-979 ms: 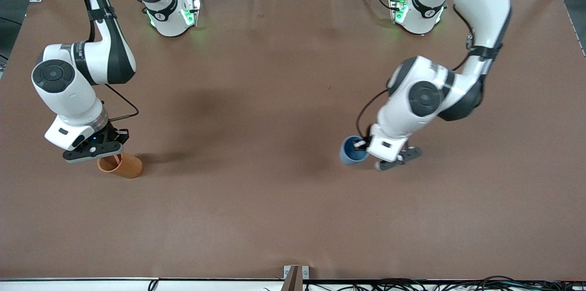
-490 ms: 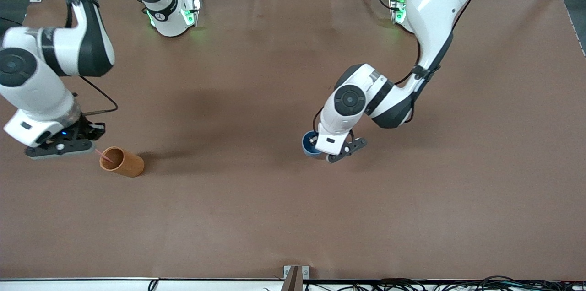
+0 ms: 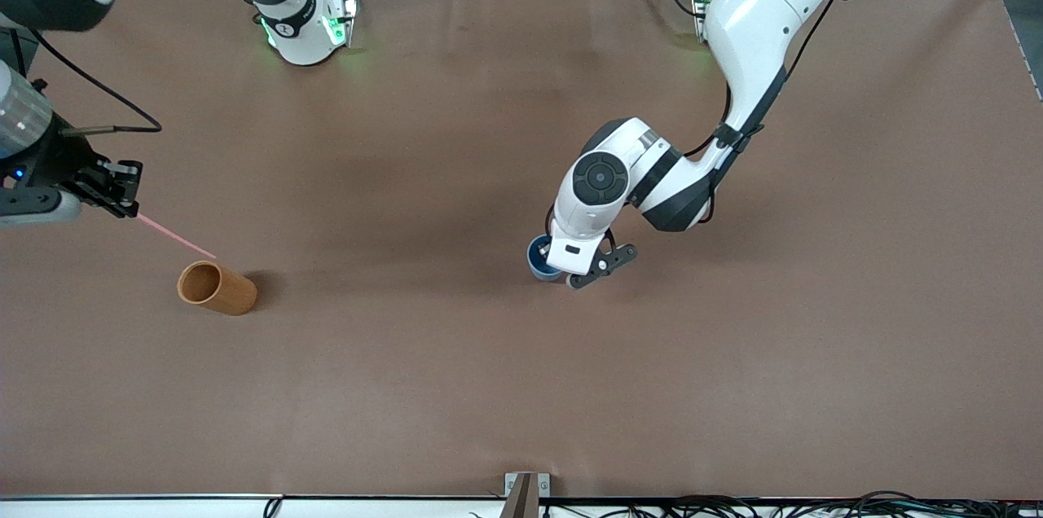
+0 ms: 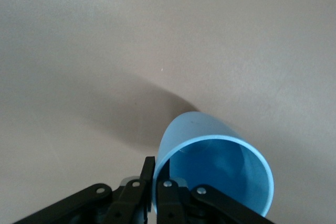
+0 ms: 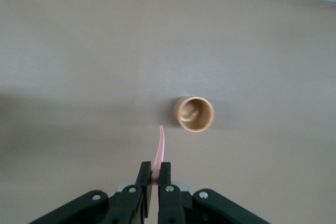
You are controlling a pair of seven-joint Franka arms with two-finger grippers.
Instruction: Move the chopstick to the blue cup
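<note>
My right gripper [image 3: 130,204] [image 5: 155,174] is shut on the upper end of the pale-pink chopstick [image 3: 175,235] [image 5: 159,150], high over the right arm's end of the table. The stick slants down and its free tip hangs outside the orange cup, near its rim. My left gripper [image 3: 562,264] [image 4: 156,182] is shut on the rim of the blue cup [image 3: 536,255] [image 4: 215,174], one finger [image 4: 148,174] outside the wall and one inside. It holds the cup over the middle of the table. Nothing lies inside the cup.
An orange-brown cylindrical cup [image 3: 216,290] [image 5: 194,114] stands upright near the right arm's end of the brown table [image 3: 521,388]. The two arm bases [image 3: 305,25] [image 3: 709,17] stand along the table's edge farthest from the front camera.
My right gripper has risen and drawn the chopstick out of the orange cup. My left arm has carried the blue cup toward the right arm's end of the table.
</note>
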